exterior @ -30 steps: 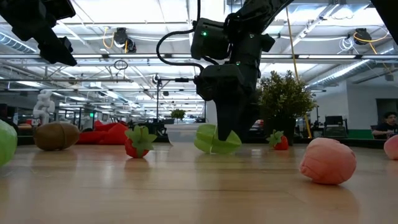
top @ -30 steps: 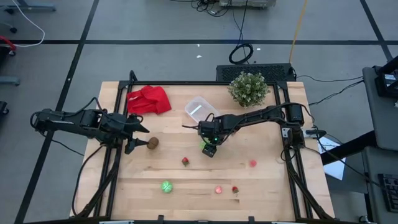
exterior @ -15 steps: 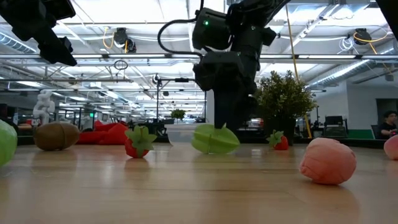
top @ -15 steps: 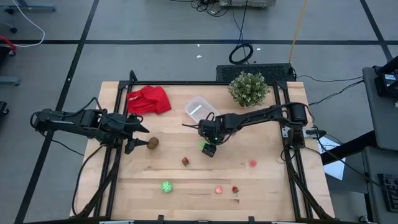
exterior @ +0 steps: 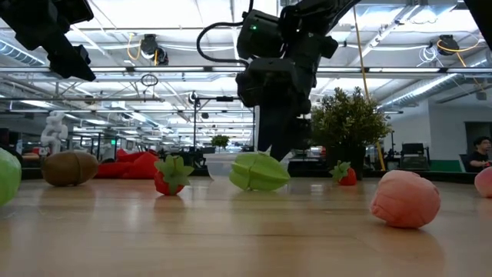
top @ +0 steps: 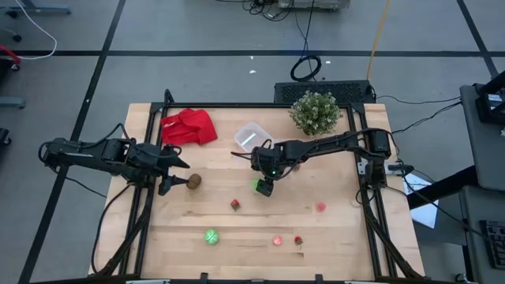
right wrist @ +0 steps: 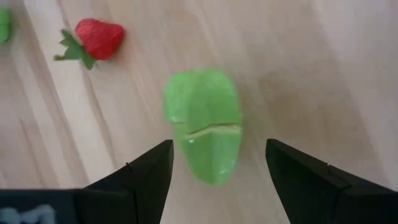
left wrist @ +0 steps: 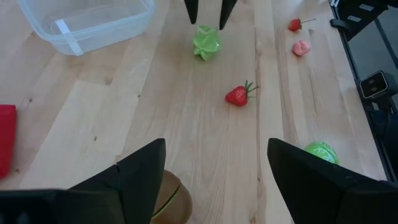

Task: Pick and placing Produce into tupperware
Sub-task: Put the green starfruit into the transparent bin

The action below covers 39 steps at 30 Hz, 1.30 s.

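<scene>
The green toy fruit (right wrist: 202, 124) lies on the table below and between the open fingers of my right gripper (right wrist: 219, 143), which hovers above it without touching (exterior: 280, 146). In the high view this fruit (top: 260, 187) is near the table's middle, with the clear tupperware (top: 251, 136) beyond it toward the far edge. My left gripper (top: 180, 175) is open and held high (exterior: 65, 58) beside the brown kiwi (top: 193, 181), apart from it. A strawberry (top: 235, 205), a pink piece (top: 320, 207), a green ball (top: 211, 236), another pink piece (top: 278, 241) and a second strawberry (top: 298, 240) rest on the wood.
A red cloth (top: 189, 126) lies at the far left of the table and a bushy potted plant (top: 315, 112) stands at the far right, next to the tupperware. Black frame rails run along both table sides. A person sits far off in the room (exterior: 480, 154).
My right gripper has risen from the green fruit, where its fingers stood low around it a second ago. The fruit stays on the table and now lies flatter, turned a little. The left arm has kept still.
</scene>
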Motion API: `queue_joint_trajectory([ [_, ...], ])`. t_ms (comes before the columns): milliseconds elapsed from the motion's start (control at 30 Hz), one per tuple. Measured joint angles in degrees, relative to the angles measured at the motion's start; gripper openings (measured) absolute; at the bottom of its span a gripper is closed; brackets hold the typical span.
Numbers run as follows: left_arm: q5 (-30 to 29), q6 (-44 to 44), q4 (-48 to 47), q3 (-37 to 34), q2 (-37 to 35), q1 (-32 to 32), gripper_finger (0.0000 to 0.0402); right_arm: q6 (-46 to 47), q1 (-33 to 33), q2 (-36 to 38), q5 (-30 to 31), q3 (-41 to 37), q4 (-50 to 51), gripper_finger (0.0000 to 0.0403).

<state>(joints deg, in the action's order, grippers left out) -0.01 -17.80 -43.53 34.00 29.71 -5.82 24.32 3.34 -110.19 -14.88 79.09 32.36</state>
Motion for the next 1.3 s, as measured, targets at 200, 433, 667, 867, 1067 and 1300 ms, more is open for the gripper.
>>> queue_joint_trajectory([
  [200,0.0,0.09,0.0,0.0,0.02,0.0,0.0285,-0.58,0.47,-0.02,0.04,0.0,-0.47,0.0247],
  [433,-0.02,0.94,0.07,0.0,0.0,0.0,0.0285,-0.11,0.45,-0.05,0.09,0.0,-0.7,0.0247],
  [667,-0.02,1.07,0.07,0.0,0.0,0.0,0.0285,-1.29,-0.03,-0.07,1.55,0.0,-1.69,0.0247],
  [867,-0.02,1.16,0.07,0.0,0.01,0.0,0.0285,-4.53,-1.94,0.14,1.67,5.51,1.46,0.0247],
  [1067,-0.02,1.14,0.07,0.0,0.0,0.0,0.0285,-8.13,-3.88,-0.36,7.36,16.41,12.57,0.0247],
  [1300,-0.03,0.92,0.15,0.0,0.02,0.0,0.0285,-9.43,-3.68,-7.66,7.37,23.41,23.54,0.0247],
])
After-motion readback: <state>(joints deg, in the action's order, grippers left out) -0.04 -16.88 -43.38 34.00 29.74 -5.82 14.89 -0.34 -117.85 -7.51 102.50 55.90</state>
